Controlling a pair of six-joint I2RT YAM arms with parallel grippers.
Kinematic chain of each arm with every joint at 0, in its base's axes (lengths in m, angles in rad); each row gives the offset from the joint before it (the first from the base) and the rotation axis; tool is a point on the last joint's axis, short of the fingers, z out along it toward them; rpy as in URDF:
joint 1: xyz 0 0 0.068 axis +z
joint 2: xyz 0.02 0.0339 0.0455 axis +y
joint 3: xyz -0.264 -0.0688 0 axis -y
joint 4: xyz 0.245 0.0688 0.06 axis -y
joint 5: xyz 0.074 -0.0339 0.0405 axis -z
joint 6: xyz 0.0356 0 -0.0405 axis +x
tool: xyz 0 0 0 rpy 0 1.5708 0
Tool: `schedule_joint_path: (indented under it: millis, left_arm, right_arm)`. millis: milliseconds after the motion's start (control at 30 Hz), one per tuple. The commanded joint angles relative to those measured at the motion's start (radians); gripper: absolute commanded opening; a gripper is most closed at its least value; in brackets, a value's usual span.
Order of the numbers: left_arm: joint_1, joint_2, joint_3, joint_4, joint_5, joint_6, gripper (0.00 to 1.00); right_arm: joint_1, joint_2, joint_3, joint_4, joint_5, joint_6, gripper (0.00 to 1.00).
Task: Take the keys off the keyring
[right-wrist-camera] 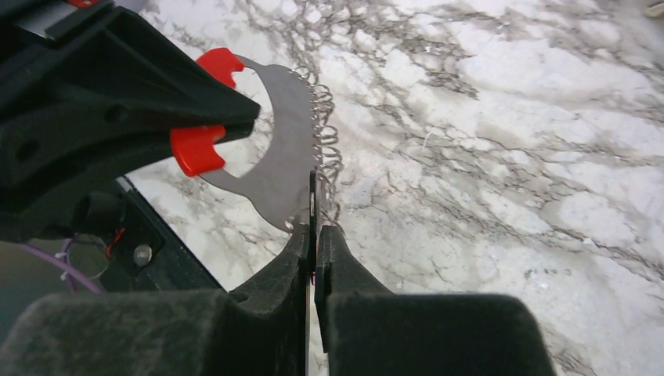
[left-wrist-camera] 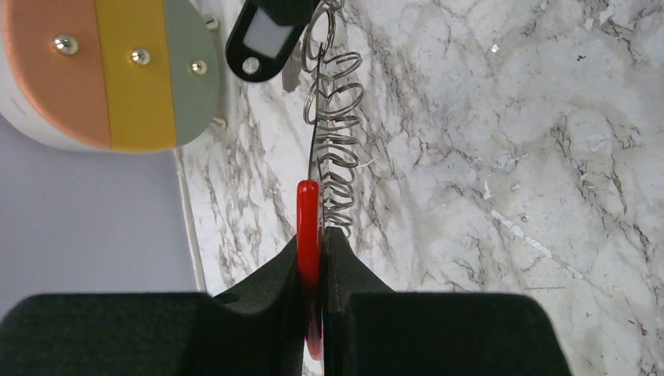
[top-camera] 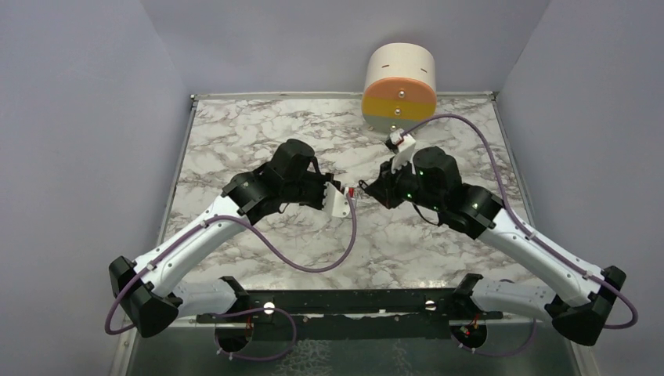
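Plainly, the keys (left-wrist-camera: 338,168) hung stretched in mid-air over the middle of the table (top-camera: 258,133), long axis running left to right: left gripper (left-wrist-camera: 317,243) clenched on the red head (left-wrist-camera: 308,223), right gripper (right-wrist-camera: 315,235) clamped on a thin metal piece (left-wrist-camera: 262,43) by the keyring (left-wrist-camera: 321,35).

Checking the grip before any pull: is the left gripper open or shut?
Shut: the left gripper clamps the red piece, no gap on either side.
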Motion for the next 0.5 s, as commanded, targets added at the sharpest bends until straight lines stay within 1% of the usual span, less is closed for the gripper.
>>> schedule_joint_path:
  millis: [0,200,333,467]
  left_arm:
    - [0.001,-0.065,0.002,0.095,0.02,-0.057,0.0]
    - [0.001,-0.119,-0.051,0.191,0.068,-0.134,0.01]
    - [0.001,-0.128,-0.068,0.214,0.115,-0.175,0.01]
    - [0.001,-0.121,-0.088,0.231,0.139,-0.22,0.03]
  right_arm:
    - [0.002,-0.094,-0.063,0.092,0.098,-0.003,0.01]
    - [0.002,-0.197,-0.152,0.259,0.096,0.01,0.01]
    - [0.002,-0.251,-0.22,0.396,0.079,0.006,0.01]
    - [0.002,-0.287,-0.247,0.48,0.078,-0.018,0.01]
